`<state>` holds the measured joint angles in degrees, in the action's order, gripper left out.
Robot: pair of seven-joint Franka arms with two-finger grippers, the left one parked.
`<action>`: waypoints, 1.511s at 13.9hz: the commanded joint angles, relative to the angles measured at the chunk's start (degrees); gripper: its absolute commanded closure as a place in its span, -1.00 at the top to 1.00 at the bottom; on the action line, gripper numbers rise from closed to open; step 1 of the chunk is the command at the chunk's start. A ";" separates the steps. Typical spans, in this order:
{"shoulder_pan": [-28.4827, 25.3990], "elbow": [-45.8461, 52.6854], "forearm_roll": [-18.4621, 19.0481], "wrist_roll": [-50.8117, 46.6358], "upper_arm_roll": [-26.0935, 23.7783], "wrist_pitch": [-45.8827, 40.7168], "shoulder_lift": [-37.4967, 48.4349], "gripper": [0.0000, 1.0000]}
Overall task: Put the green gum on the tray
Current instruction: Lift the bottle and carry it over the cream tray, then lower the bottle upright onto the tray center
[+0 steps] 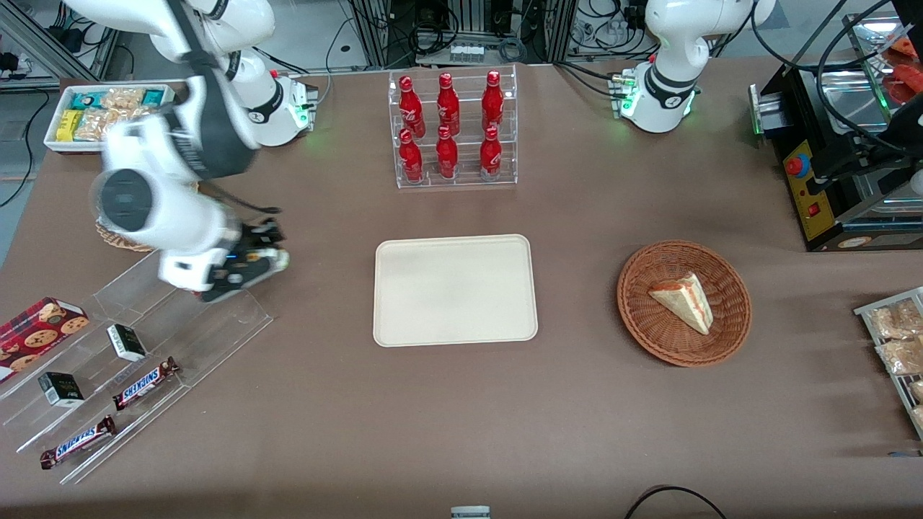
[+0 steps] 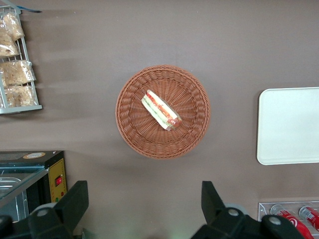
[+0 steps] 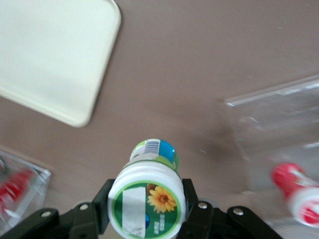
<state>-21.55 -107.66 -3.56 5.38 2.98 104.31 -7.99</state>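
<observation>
Brown tabletop is being crossed at the working arm's end. The green gum (image 3: 148, 199) is being pinched between both jaws of the gripper (image 3: 147, 211), lifted clear above the clear display steps (image 1: 144, 339). The tray (image 1: 454, 328) is lying bare at 3 o'clock from the gripper in the front view. Carry step judged underway; a sideways transfer, then lowering, is being called for.

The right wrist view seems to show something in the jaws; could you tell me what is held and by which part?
The gripper, above the table near the clear display stand, holds the green gum by its sides just below the lid.
</observation>
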 commanded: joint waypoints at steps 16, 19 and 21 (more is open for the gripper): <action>-21.78 20.47 -6.72 -36.75 0.80 23.73 -30.42 -1.00; -22.48 20.47 -6.46 -36.75 0.89 25.76 -32.26 -1.00; -22.48 20.47 -6.46 -36.75 0.89 26.29 -33.05 -1.00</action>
<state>-43.32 -89.54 -9.19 -31.11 3.15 130.00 -39.11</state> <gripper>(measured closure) 0.414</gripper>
